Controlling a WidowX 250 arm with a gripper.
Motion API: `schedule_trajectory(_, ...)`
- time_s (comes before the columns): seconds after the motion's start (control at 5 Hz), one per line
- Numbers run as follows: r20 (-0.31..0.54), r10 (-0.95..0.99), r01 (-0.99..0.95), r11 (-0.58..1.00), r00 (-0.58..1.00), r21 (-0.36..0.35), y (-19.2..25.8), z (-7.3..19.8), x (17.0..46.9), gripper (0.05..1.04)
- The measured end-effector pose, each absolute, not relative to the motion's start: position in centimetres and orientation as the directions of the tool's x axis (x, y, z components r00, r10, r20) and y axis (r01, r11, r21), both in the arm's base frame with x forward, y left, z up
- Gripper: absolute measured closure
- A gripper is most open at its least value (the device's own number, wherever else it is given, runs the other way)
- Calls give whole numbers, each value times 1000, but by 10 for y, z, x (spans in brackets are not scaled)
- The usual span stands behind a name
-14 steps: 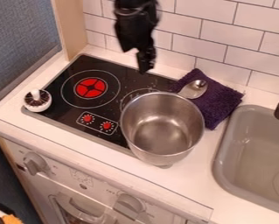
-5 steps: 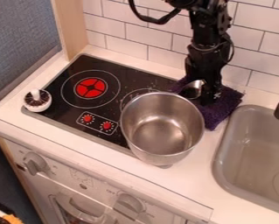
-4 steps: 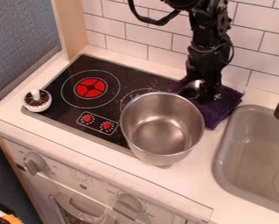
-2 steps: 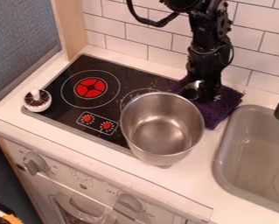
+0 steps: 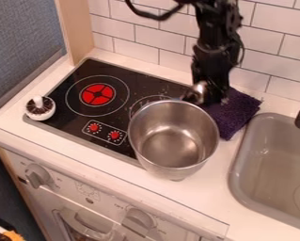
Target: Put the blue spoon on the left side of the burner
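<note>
The black gripper hangs from the top edge, over the left part of the purple cloth, just behind the metal pot. It is shut on the spoon, whose silver bowl shows at the gripper's left side. The rest of the spoon is hidden by the gripper and the pot's rim, and no blue part of it shows. The left burner, with a red centre, lies on the black cooktop to the left of the pot.
The purple cloth lies between pot and sink. A dark, round object with a white knob on top stands at the cooktop's left corner. Red knobs are near its front edge. A tiled wall rises behind.
The gripper came down from the upper left to the cloth, then shifted slightly left and up with the spoon. The pot has stayed in place.
</note>
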State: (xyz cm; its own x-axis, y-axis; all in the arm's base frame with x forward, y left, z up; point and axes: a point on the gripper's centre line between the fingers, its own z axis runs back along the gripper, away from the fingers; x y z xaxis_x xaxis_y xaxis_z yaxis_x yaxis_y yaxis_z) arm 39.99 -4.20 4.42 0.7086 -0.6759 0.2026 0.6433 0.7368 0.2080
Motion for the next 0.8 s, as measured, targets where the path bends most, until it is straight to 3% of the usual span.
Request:
schedule_trajectory(0.2, 247, -655, 606, 755, 714, 250, -32, 75, 400, 513)
schedule_trajectory(0.8, 289, -550, 478, 831, 783, 285, 15, 107, 372, 513)
